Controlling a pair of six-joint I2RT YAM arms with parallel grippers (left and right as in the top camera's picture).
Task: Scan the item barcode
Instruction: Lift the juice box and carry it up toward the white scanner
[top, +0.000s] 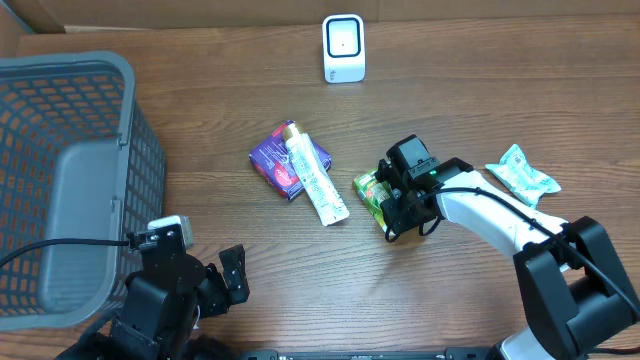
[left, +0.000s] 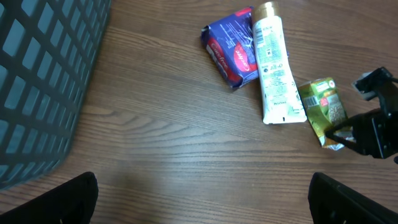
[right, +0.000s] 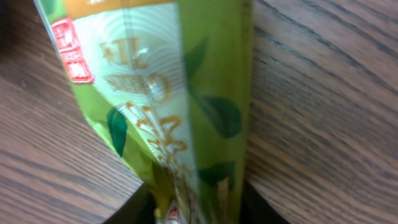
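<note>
A green snack packet (top: 372, 192) lies on the wooden table right of centre, and the left wrist view shows it too (left: 323, 109). My right gripper (top: 395, 208) is down on its right end. In the right wrist view the packet (right: 161, 93) fills the frame and the gripper (right: 196, 205) has its dark fingers on either side of it, still closing. The white barcode scanner (top: 343, 48) stands at the back of the table. My left gripper (top: 212, 282) hovers at the front left, wide open (left: 202, 199), with only bare table between its fingers.
A grey plastic basket (top: 125, 110) takes up the left side. A purple packet (top: 272, 160) and a white tube (top: 316, 182) lie together mid-table, just left of the green packet. A pale green pouch (top: 522, 174) lies at the right.
</note>
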